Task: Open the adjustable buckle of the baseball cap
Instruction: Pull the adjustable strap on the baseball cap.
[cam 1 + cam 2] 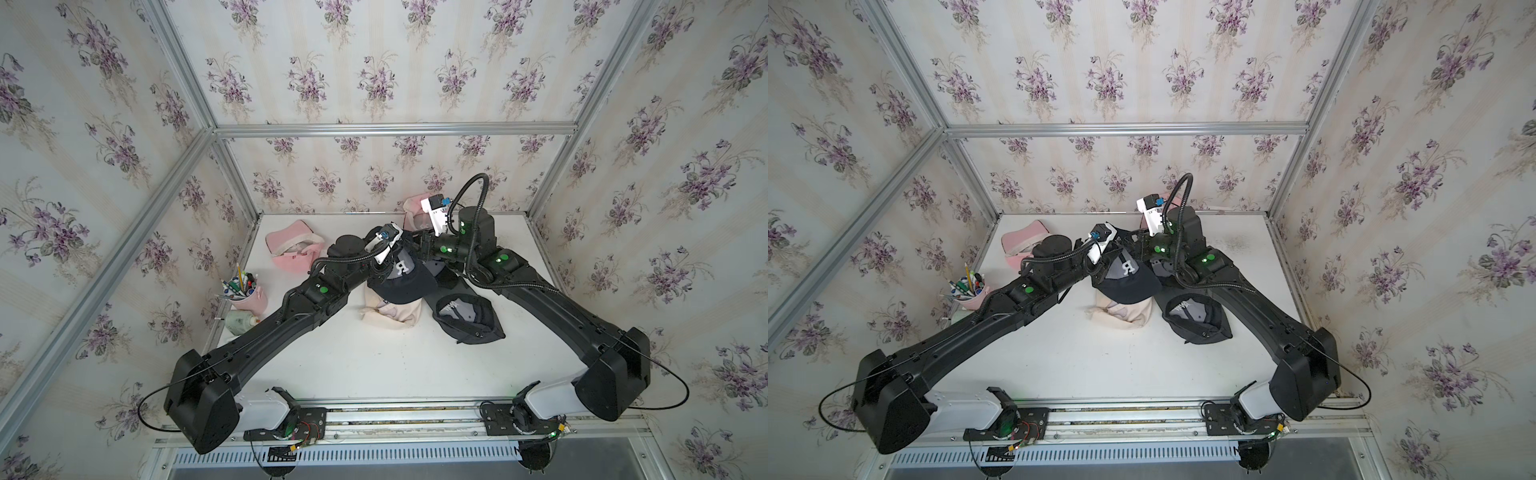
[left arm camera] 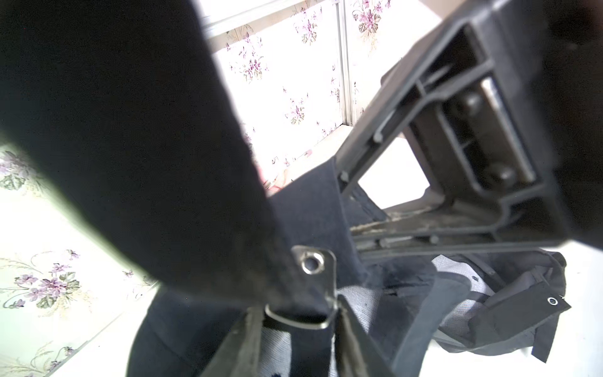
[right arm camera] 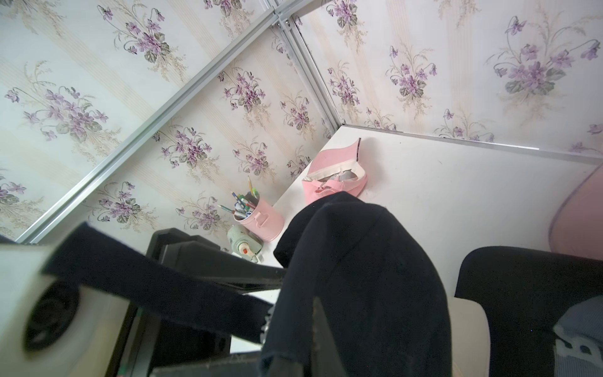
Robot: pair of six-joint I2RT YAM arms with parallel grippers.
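Observation:
A navy baseball cap (image 1: pixel 401 276) with a white letter on its front hangs above the table between both grippers, seen in both top views (image 1: pixel 1127 276). In the left wrist view its silver metal buckle (image 2: pixel 315 266) sits on the dark strap (image 2: pixel 195 182). My left gripper (image 2: pixel 298 321) has closed in on the buckle's wire loop, one finger on each side. My right gripper (image 1: pixel 419 245) is shut on the cap's rear fabric (image 3: pixel 359 277), with one fingertip showing in front of it.
On the white table (image 1: pixel 374 365) lie a beige cap (image 1: pixel 390 316), a dark cap with grey lining (image 1: pixel 467 318) and a pink cap (image 1: pixel 293 249). Another pink cap (image 1: pixel 413 208) rests against the back wall. A pink pen cup (image 1: pixel 249 293) and a bottle (image 1: pixel 239 322) stand at the left edge.

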